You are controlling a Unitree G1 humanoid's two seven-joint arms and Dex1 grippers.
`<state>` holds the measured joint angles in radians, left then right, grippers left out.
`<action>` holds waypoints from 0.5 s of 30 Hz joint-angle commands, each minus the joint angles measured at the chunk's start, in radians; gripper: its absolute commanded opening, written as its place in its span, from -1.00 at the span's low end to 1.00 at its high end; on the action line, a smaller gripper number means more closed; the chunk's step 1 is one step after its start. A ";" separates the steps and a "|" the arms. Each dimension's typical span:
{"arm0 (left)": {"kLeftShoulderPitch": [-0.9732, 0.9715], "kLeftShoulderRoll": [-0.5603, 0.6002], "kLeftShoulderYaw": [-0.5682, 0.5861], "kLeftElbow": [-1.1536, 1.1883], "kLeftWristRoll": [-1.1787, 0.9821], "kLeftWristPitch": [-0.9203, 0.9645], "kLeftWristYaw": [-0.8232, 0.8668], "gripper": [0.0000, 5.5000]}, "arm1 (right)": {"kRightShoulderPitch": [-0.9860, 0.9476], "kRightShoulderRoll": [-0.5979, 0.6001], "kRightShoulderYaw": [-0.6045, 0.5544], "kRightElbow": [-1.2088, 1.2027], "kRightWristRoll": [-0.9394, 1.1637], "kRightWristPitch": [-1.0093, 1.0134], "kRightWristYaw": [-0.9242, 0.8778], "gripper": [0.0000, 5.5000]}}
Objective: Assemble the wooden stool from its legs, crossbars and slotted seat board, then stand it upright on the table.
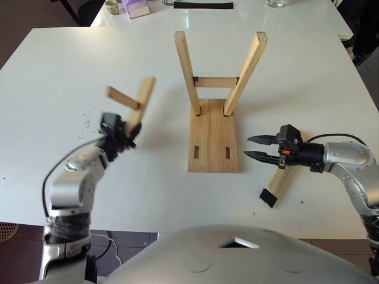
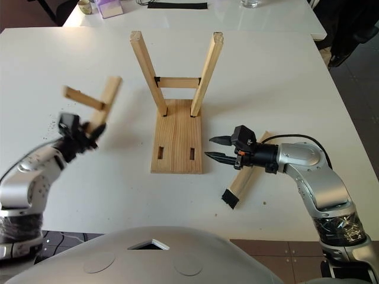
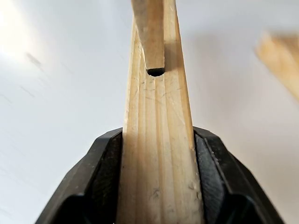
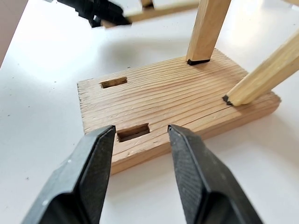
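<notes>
The slotted seat board [image 1: 213,142] lies flat mid-table. Two legs [image 1: 187,71] joined by a crossbar [image 1: 215,82] stand in its far slots, and two near slots [image 4: 133,132] are bare. My left gripper [image 1: 122,133] is shut on a third leg [image 3: 156,154] with a crossbar [image 1: 123,97] stuck in it, held in the air left of the board. My right gripper [image 1: 256,147] hovers open just right of the board's near end, its fingers [image 4: 194,175] pointing at it. A fourth leg [image 1: 277,183] with a black foot lies on the table under the right wrist.
The white table [image 1: 59,77] has bare room left and right of the board. Dark specks [image 1: 87,124] lie near the left arm. A second table [image 1: 237,15] behind holds a small box [image 1: 137,7], a cup [image 1: 111,6] and a black strip [image 1: 202,5].
</notes>
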<state>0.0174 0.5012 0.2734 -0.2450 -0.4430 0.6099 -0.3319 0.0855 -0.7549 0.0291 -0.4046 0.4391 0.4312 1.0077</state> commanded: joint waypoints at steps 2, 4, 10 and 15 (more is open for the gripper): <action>-0.265 -0.014 0.230 -0.136 -0.433 0.028 -0.024 -0.26 | -0.184 0.052 -0.150 -0.044 0.279 0.148 -0.066 -0.25; -0.336 0.017 0.255 -0.212 -0.657 0.074 -0.036 -0.26 | -0.251 0.045 -0.189 -0.068 0.398 0.217 -0.087 -0.25; -0.352 0.104 0.066 -0.434 -0.998 0.185 -0.159 -0.26 | -0.462 0.037 -0.200 -0.073 0.678 0.348 -0.112 -0.03; -0.331 0.121 -0.092 -0.472 -0.942 0.213 -0.239 -0.26 | -0.599 0.024 -0.145 -0.043 0.772 0.442 -0.087 0.24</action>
<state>-0.3209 0.6015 0.2058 -0.7174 -1.4068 0.8192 -0.5559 -0.4662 -0.7189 -0.1432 -0.4617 1.1941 0.8347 0.9173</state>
